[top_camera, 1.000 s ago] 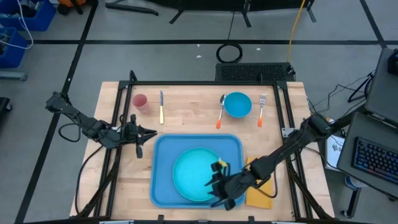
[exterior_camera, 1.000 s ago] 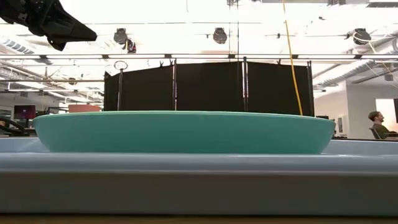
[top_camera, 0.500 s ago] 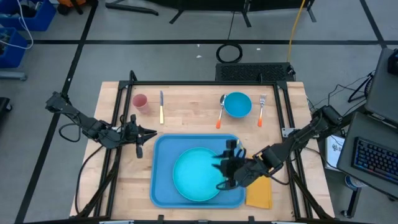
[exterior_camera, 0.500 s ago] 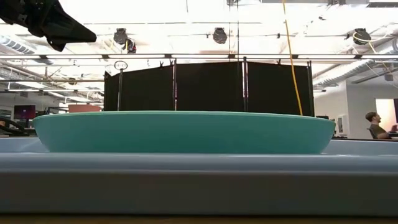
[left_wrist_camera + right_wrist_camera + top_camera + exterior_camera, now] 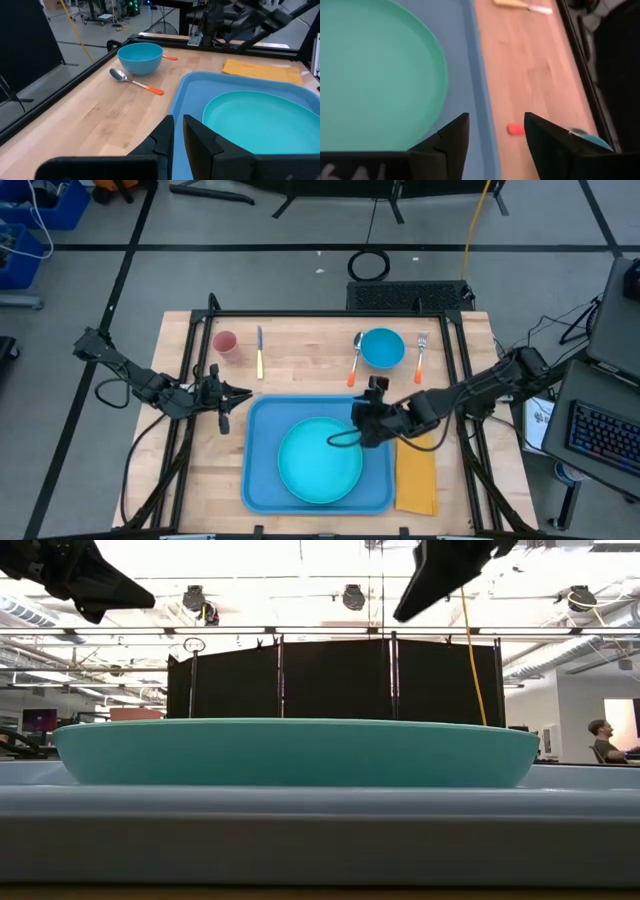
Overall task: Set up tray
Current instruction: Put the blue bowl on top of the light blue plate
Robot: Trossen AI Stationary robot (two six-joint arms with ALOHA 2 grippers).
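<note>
The light-blue tray (image 5: 262,480) lies on the wooden table near its front edge, with a round turquoise plate (image 5: 320,462) resting flat in it. In the low view the plate (image 5: 300,752) sits above the tray's rim (image 5: 320,820). My right gripper (image 5: 358,427) hovers open and holding nothing over the tray's far right corner; its wrist view (image 5: 495,136) looks down on the tray's rim. My left gripper (image 5: 240,392) waits above the table just left of the tray, fingers (image 5: 178,137) close together with nothing between them.
A yellow-orange napkin (image 5: 417,478) lies on the table right of the tray. Along the far side stand a pink cup (image 5: 224,343), a knife (image 5: 259,352), a spoon (image 5: 355,360), a blue bowl (image 5: 382,347) and a fork (image 5: 421,355).
My right gripper has gone from the tray's near right corner beside the napkin toward the table's far edge, rising a little and tipping up from pointing steeply down. It now shows at the top of the low view. Tray and plate have stayed put.
</note>
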